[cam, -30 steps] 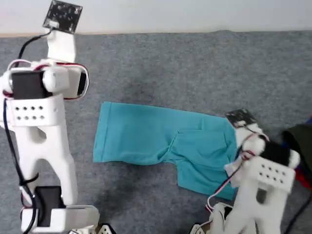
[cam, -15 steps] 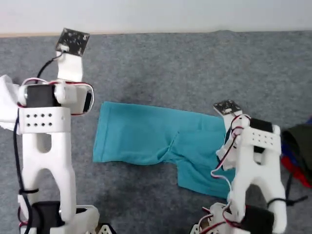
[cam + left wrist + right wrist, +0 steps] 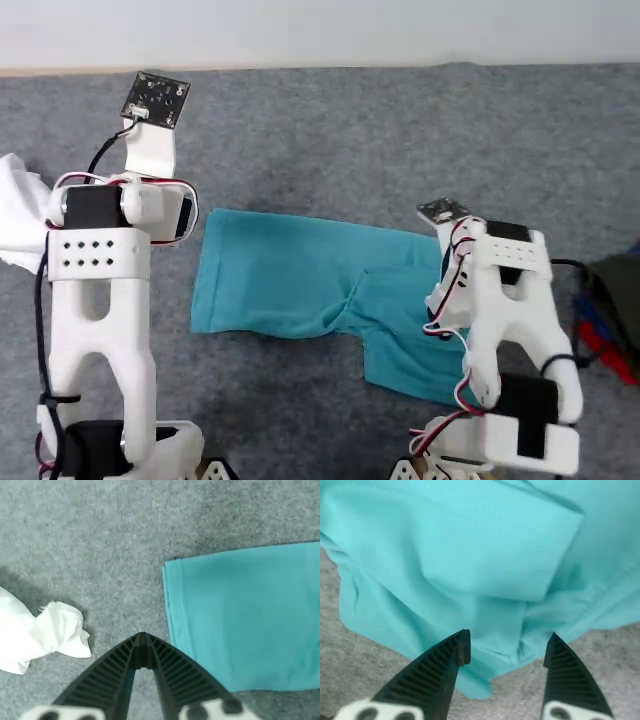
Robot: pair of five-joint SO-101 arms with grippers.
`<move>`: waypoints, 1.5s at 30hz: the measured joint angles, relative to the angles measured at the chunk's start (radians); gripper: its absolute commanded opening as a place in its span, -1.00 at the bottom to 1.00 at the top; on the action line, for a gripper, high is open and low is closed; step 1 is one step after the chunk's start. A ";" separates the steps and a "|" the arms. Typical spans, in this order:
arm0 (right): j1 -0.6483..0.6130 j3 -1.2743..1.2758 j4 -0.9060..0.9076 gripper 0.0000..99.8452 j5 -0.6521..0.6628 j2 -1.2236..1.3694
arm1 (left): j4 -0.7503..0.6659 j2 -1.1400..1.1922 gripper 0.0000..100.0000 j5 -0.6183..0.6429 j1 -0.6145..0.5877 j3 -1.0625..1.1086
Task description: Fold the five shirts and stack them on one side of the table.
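The task looks to be at an early stage. One teal shirt (image 3: pixel 300 285) lies in the middle of the grey table (image 3: pixel 400 130), between the two arms. It is spread sideways, with its straight hem end toward the left arm. The end under the right arm is bunched, with one flap laid over the body. That may be a first fold, but the shirt is far from a neat packet, and creases run across its middle.

The left gripper (image 3: pixel 144 637) hangs over bare table just beside the hem of the teal shirt (image 3: pixel 245 620). Its fingers are pressed together and hold nothing. The right gripper (image 3: pixel 509 636) hovers over the loose edge of the teal shirt (image 3: pixel 470 545), with its fingers spread wide on either side of a drooping fold. It does not pinch the cloth.

A crumpled white cloth (image 3: pixel 18 215) sits at the table's left edge, near the left gripper (image 3: pixel 40 635). A dark heap with red and blue in it (image 3: pixel 610 290) lies at the right edge. These are probably other shirts, and neither looks like a tidy stack. Whether five shirts are present cannot be told. Judging from this, almost all the folding and the whole stacking remain to be done.
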 measured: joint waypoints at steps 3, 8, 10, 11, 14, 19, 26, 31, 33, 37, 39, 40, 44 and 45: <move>0.002 0.000 -0.008 -0.52 -0.002 0.028 | -0.023 0.000 -0.99 -0.006 0.000 0.018; 0.003 0.000 -0.009 -0.75 -0.002 0.040 | -0.037 0.000 -0.99 -0.006 0.000 0.032; 0.003 0.000 -0.009 -0.74 -0.002 0.040 | -0.038 0.000 -0.99 -0.006 0.000 0.032; 0.003 0.000 -0.009 -0.74 -0.002 0.040 | -0.038 0.000 -0.99 -0.006 0.000 0.032; 0.003 0.000 -0.009 -0.74 -0.002 0.040 | -0.041 0.000 -0.99 -0.006 0.000 0.032; 0.002 0.000 0.000 -0.77 -0.002 0.040 | -0.041 0.000 -0.99 -0.006 0.000 0.032; 0.002 0.000 0.003 -0.98 0.038 0.040 | -0.041 0.000 -0.99 -0.006 0.000 0.032; 0.063 0.000 0.032 -0.98 0.132 0.040 | -0.041 0.000 -0.99 -0.041 0.000 0.032; 0.112 0.000 0.037 -0.98 0.175 0.040 | -0.041 0.000 -0.99 -0.055 0.000 0.034; 0.210 0.000 0.038 -0.98 0.256 0.040 | -0.041 0.000 -0.99 -0.061 0.000 0.034; 0.238 0.000 0.038 -0.98 0.278 0.040 | -0.041 0.000 -0.99 -0.061 0.000 0.034; 0.247 0.000 0.038 -0.98 0.284 0.040 | -0.041 0.000 -0.99 -0.061 0.000 0.034; 0.264 0.000 0.038 -0.98 0.308 0.040 | -0.041 0.000 -0.99 -0.061 0.000 0.034; 0.272 0.000 0.038 -0.98 0.311 0.040 | -0.041 0.000 -0.99 -0.061 0.000 0.034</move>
